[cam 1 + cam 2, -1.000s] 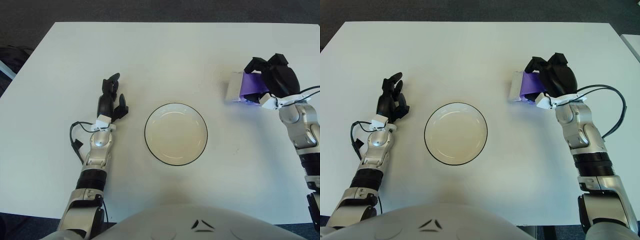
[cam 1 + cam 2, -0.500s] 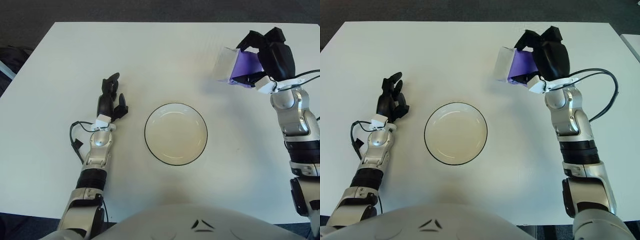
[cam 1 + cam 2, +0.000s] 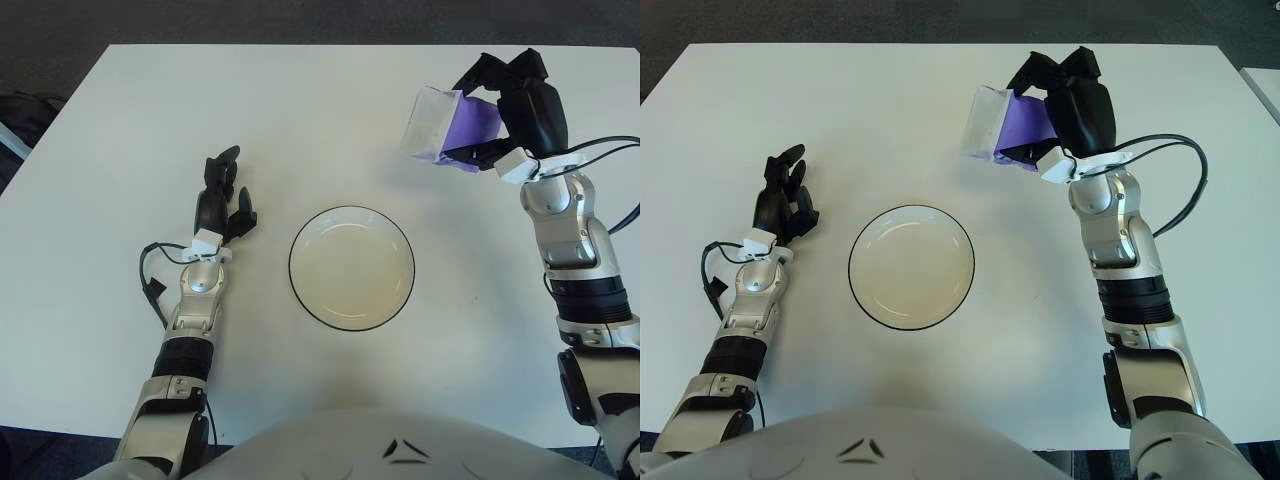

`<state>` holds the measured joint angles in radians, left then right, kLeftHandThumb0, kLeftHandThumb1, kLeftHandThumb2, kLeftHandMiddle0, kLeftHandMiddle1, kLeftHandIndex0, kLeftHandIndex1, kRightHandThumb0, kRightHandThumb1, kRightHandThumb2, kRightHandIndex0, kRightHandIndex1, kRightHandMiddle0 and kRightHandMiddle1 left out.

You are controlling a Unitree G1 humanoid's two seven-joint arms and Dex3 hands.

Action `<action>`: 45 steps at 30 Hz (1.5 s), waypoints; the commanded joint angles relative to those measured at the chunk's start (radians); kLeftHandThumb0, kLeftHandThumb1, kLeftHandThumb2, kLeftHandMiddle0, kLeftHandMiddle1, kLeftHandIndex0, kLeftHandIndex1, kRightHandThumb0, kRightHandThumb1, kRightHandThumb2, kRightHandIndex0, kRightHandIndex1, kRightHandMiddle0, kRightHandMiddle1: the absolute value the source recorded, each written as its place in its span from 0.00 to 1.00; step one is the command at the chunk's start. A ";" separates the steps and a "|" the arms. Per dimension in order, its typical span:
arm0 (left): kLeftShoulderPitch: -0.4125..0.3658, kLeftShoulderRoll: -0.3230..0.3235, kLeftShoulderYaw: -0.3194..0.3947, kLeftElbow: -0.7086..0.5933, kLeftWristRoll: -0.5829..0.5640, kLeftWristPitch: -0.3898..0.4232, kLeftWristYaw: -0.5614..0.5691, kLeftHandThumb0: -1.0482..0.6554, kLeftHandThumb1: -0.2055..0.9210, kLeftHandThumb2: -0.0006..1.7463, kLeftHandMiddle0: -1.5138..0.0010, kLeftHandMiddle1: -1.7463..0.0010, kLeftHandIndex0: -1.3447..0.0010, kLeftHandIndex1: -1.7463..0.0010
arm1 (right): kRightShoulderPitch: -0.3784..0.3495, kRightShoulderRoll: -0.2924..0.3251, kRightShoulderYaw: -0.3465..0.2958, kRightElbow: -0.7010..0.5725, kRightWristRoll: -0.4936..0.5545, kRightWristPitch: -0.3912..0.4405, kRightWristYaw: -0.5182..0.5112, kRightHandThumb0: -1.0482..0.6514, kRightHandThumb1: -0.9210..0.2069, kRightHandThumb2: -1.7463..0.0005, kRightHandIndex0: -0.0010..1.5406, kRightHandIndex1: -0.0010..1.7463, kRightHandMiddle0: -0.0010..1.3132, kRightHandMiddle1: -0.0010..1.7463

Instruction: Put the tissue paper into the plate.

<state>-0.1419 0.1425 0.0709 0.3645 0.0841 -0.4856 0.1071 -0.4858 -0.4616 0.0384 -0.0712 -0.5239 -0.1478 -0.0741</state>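
Observation:
A purple and white tissue pack (image 3: 445,126) hangs in the air above the table, up and to the right of the plate. My right hand (image 3: 520,105) is shut on it, fingers curled over its purple end. The white plate with a dark rim (image 3: 352,267) sits in the middle of the white table (image 3: 300,110) and holds nothing. To the left of the plate shows my left hand (image 3: 222,195), holding nothing, its fingers relaxed and pointing away from me.
The table's far edge (image 3: 300,45) meets dark floor. A black cable (image 3: 1185,190) loops beside my right forearm. My own torso (image 3: 340,450) fills the bottom of the views.
My right hand has lifted the tissue pack off the table and carried it left, toward the plate. The left hand has stayed still.

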 commanded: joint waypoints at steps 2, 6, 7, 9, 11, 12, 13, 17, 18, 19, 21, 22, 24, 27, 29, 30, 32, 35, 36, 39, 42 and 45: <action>0.107 -0.051 -0.034 0.132 0.019 -0.010 0.006 0.20 1.00 0.50 0.80 0.98 1.00 0.54 | -0.026 0.020 0.011 -0.045 0.006 -0.011 0.013 0.53 0.53 0.29 0.88 1.00 0.83 1.00; 0.106 -0.051 -0.033 0.139 0.018 -0.015 0.005 0.20 1.00 0.50 0.80 0.98 1.00 0.55 | -0.020 0.060 0.041 -0.091 0.004 0.012 0.035 0.53 0.53 0.28 0.89 1.00 0.82 1.00; 0.107 -0.051 -0.033 0.140 0.017 -0.017 0.006 0.20 1.00 0.50 0.80 0.98 1.00 0.55 | -0.013 0.077 0.053 -0.110 0.009 0.016 0.041 0.53 0.53 0.28 0.89 1.00 0.82 1.00; 0.107 -0.052 -0.033 0.142 0.017 -0.019 0.007 0.20 1.00 0.50 0.80 0.98 1.00 0.55 | -0.002 0.098 0.065 -0.133 0.019 0.018 0.049 0.54 0.52 0.28 0.89 1.00 0.81 1.00; 0.106 -0.052 -0.033 0.142 0.017 -0.020 0.007 0.20 1.00 0.50 0.80 0.98 1.00 0.55 | 0.004 0.108 0.068 -0.142 0.024 0.018 0.054 0.54 0.52 0.28 0.88 1.00 0.80 1.00; 0.106 -0.051 -0.033 0.142 0.017 -0.020 0.006 0.20 1.00 0.50 0.80 0.98 1.00 0.55 | 0.011 0.116 0.070 -0.150 0.035 0.014 0.059 0.54 0.52 0.28 0.88 1.00 0.80 1.00; 0.105 -0.051 -0.033 0.142 0.017 -0.019 0.006 0.20 1.00 0.50 0.80 0.98 1.00 0.55 | 0.016 0.123 0.070 -0.156 0.042 0.012 0.063 0.54 0.52 0.28 0.88 1.00 0.80 1.00; 0.112 -0.052 -0.035 0.133 0.015 -0.018 0.005 0.20 1.00 0.50 0.80 0.98 1.00 0.55 | 0.086 0.147 0.089 -0.235 0.081 -0.013 0.095 0.54 0.52 0.28 0.87 1.00 0.78 1.00; 0.113 -0.052 -0.036 0.131 0.015 -0.017 0.005 0.20 1.00 0.50 0.80 0.98 1.00 0.55 | 0.100 0.150 0.092 -0.251 0.088 -0.018 0.101 0.54 0.52 0.28 0.87 1.00 0.78 1.00; 0.114 -0.051 -0.036 0.130 0.014 -0.017 0.005 0.21 1.00 0.50 0.80 0.98 1.00 0.55 | 0.110 0.152 0.095 -0.264 0.098 -0.023 0.111 0.54 0.52 0.29 0.87 1.00 0.78 1.00; 0.114 -0.051 -0.037 0.129 0.014 -0.016 0.004 0.21 1.00 0.50 0.80 0.98 1.00 0.55 | 0.117 0.154 0.094 -0.275 0.108 -0.027 0.123 0.53 0.51 0.29 0.87 1.00 0.78 1.00; 0.115 -0.051 -0.037 0.127 0.014 -0.014 0.004 0.21 1.00 0.50 0.80 0.98 1.00 0.55 | 0.122 0.150 0.097 -0.282 0.118 -0.037 0.136 0.53 0.51 0.29 0.87 1.00 0.78 1.00; 0.118 -0.051 -0.038 0.123 0.014 -0.010 0.002 0.20 1.00 0.50 0.80 0.98 1.00 0.55 | 0.129 0.143 0.100 -0.295 0.130 -0.053 0.160 0.52 0.49 0.29 0.87 1.00 0.78 1.00; 0.115 -0.048 -0.038 0.130 0.012 -0.002 -0.003 0.20 1.00 0.50 0.80 0.99 1.00 0.55 | 0.133 0.134 0.109 -0.319 0.137 -0.054 0.202 0.50 0.46 0.31 0.86 1.00 0.78 1.00; 0.111 -0.046 -0.037 0.138 0.010 0.001 -0.006 0.20 1.00 0.50 0.80 0.99 1.00 0.54 | 0.133 0.132 0.113 -0.330 0.142 -0.050 0.225 0.50 0.45 0.32 0.86 1.00 0.77 1.00; 0.110 -0.045 -0.037 0.140 0.009 0.002 -0.007 0.20 1.00 0.50 0.80 0.98 1.00 0.54 | 0.133 0.132 0.114 -0.333 0.145 -0.048 0.234 0.50 0.45 0.32 0.86 1.00 0.77 1.00; 0.107 -0.044 -0.036 0.151 0.008 -0.001 -0.009 0.19 1.00 0.50 0.79 0.98 1.00 0.53 | 0.136 0.131 0.120 -0.346 0.155 -0.039 0.261 0.50 0.45 0.32 0.85 1.00 0.76 1.00; 0.104 -0.043 -0.034 0.161 0.007 -0.008 -0.008 0.19 1.00 0.50 0.79 0.98 1.00 0.52 | 0.137 0.133 0.123 -0.357 0.160 -0.032 0.285 0.50 0.45 0.33 0.84 1.00 0.75 1.00; 0.103 -0.043 -0.034 0.164 0.006 -0.010 -0.007 0.20 1.00 0.50 0.79 0.98 1.00 0.52 | 0.137 0.133 0.124 -0.359 0.161 -0.031 0.291 0.51 0.45 0.32 0.84 1.00 0.74 1.00; 0.100 -0.043 -0.033 0.174 0.003 -0.017 -0.010 0.20 1.00 0.50 0.78 0.97 1.00 0.53 | 0.143 0.122 0.129 -0.376 0.172 -0.022 0.333 0.52 0.47 0.32 0.82 1.00 0.73 1.00; 0.097 -0.041 -0.031 0.187 -0.004 -0.025 -0.017 0.20 1.00 0.51 0.76 0.97 1.00 0.54 | 0.164 0.111 0.141 -0.408 0.174 -0.011 0.371 0.53 0.48 0.31 0.81 1.00 0.71 1.00; 0.086 -0.033 -0.025 0.223 -0.010 -0.043 -0.025 0.20 1.00 0.51 0.72 0.95 1.00 0.55 | 0.210 0.118 0.171 -0.459 0.156 -0.001 0.389 0.54 0.49 0.30 0.79 1.00 0.70 1.00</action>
<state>-0.1595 0.1513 0.0660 0.3859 0.0677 -0.4926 0.1000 -0.3335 -0.3382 0.1724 -0.4452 -0.3710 -0.1566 0.2771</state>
